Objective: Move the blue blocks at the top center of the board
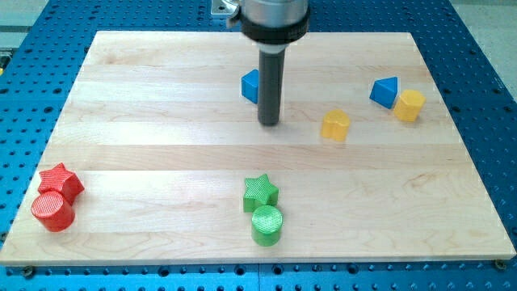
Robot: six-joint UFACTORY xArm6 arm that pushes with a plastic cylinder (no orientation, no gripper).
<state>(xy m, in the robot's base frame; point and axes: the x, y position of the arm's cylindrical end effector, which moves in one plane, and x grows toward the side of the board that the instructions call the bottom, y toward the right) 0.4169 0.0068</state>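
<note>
A blue block (250,86) lies near the view's top centre, partly hidden behind my rod. My tip (269,124) rests on the board just to the right of and slightly below this block, close against it. A second blue block, wedge-shaped (384,91), sits at the view's upper right, touching a yellow block (409,105) on its right.
Another yellow block (335,125) lies right of my tip. A green star (260,191) and a green cylinder (266,225) sit at the bottom centre. A red star (62,182) and a red cylinder (53,212) sit at the bottom left. The wooden board (161,121) lies on a blue perforated table.
</note>
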